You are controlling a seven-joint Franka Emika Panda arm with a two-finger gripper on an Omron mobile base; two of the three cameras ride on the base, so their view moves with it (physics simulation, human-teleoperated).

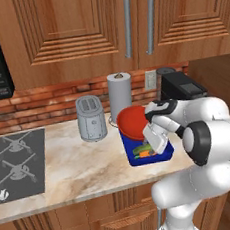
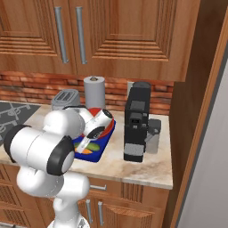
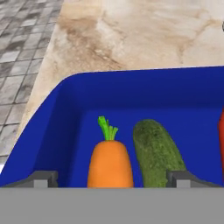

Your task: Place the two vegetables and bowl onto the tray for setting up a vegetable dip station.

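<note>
A: Hand view. What lies within the tray (image 3: 65,113)?

B: The carrot (image 3: 110,162), green top pointing away from the camera, and the cucumber (image 3: 156,153) just beside it, side by side on the blue floor. The tool (image 3: 112,178) stands wide open, one fingertip at each side of the pair, gripping nothing.

A: Left base view. What is added?

B: The red bowl (image 1: 133,122) sits on the far part of the tray (image 1: 164,156), with the vegetables at the near end under the hand. A toaster (image 1: 91,118) and a paper-towel roll (image 1: 120,96) stand on the worktop (image 1: 82,170) behind.

A: Right base view?

B: A black coffee machine (image 2: 136,123) beside the tray (image 2: 95,153); the arm hides much of the bowl (image 2: 108,127).
</note>
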